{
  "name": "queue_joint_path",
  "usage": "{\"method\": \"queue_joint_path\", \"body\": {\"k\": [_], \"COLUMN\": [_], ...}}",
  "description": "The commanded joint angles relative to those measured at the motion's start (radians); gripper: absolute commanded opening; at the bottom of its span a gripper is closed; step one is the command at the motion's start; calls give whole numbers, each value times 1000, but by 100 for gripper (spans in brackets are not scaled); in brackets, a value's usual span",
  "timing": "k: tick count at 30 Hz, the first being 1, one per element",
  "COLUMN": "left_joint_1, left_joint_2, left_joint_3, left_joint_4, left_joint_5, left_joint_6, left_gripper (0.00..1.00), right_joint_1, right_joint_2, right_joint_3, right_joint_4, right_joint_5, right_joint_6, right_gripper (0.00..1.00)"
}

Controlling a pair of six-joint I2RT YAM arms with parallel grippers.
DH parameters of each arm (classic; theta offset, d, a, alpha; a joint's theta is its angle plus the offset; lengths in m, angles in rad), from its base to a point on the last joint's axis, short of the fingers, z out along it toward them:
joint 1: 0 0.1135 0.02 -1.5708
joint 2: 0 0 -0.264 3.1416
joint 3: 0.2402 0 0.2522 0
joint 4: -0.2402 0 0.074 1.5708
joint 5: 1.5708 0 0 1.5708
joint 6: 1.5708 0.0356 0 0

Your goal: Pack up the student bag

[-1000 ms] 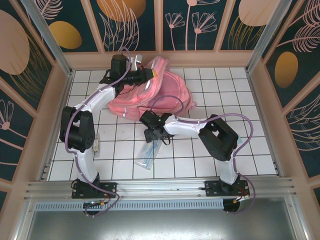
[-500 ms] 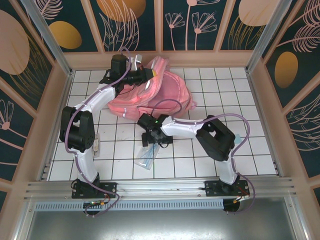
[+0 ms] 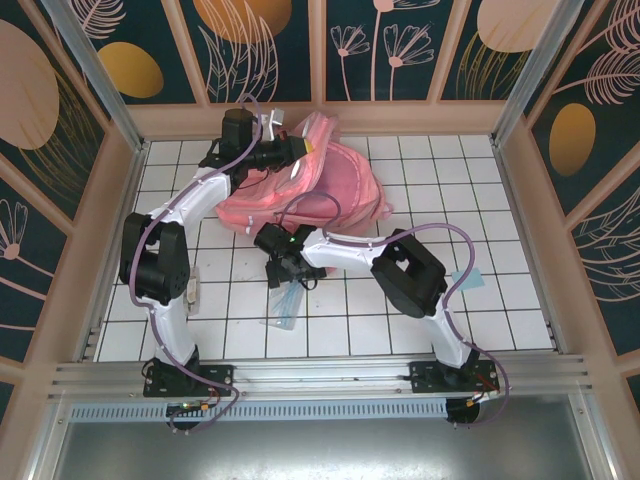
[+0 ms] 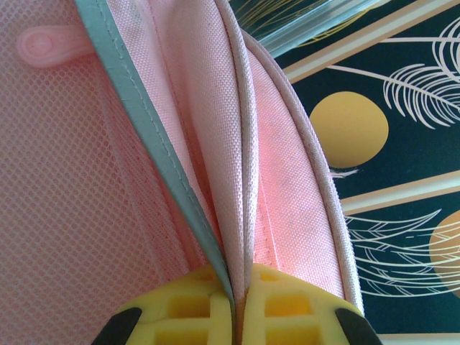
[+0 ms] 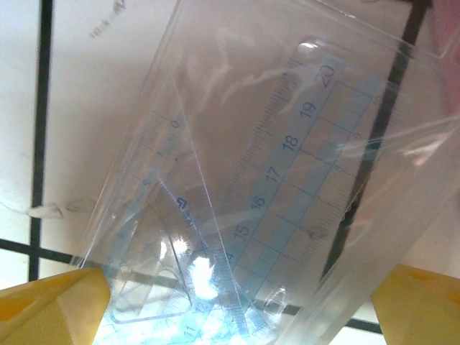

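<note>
The student bag [image 3: 335, 185], big, pink and soft, lies at the back of the tiled table. My left gripper [image 3: 300, 148] is shut on its upper edge and holds the opening lifted. In the left wrist view the yellow pads [image 4: 302, 309] pinch pink fabric and grey piping of the bag [image 4: 215, 144] at the gripper [image 4: 236, 305]. A clear plastic packet of blue rulers [image 3: 282, 305] lies flat on the tiles in front of the bag. My right gripper [image 3: 286, 274] hangs over its far end, open. In the right wrist view the packet [image 5: 273, 172] lies between the wide-apart fingers of that gripper [image 5: 237, 305].
A small white object [image 3: 193, 295] lies on the tiles beside the left arm. A small pale blue thing [image 3: 470, 278] lies right of the right arm's elbow. Wooden walls [image 3: 320, 118] close in the tiled floor on three sides.
The right arm has swung left, carrying its open gripper over the ruler packet's far end. The packet has shifted slightly left. The left gripper and bag have not moved.
</note>
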Motion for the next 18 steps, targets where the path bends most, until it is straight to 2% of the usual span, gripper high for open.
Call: {"method": "queue_joint_path", "body": {"k": [1, 2, 5, 13, 18], "left_joint_1": [-1, -1, -1, -2, -2], "left_joint_2": [-71, -70, -70, -72, -70], "left_joint_3": [66, 67, 69, 64, 65], "left_joint_4": [137, 136, 133, 124, 124], "left_joint_5": [41, 42, 40, 31, 21], "left_joint_6": [25, 24, 25, 32, 32], "left_gripper": [0, 0, 0, 0, 0], "right_joint_1": [-1, -3, -9, -33, -60], "right_joint_2": [55, 60, 59, -4, -66], "right_joint_3": [21, 22, 8, -3, -46], "right_joint_4": [117, 115, 127, 128, 142], "right_joint_5": [-19, -20, -35, -39, -79], "right_joint_6": [-30, -31, -27, -41, -58], "right_gripper": [80, 71, 56, 29, 20]}}
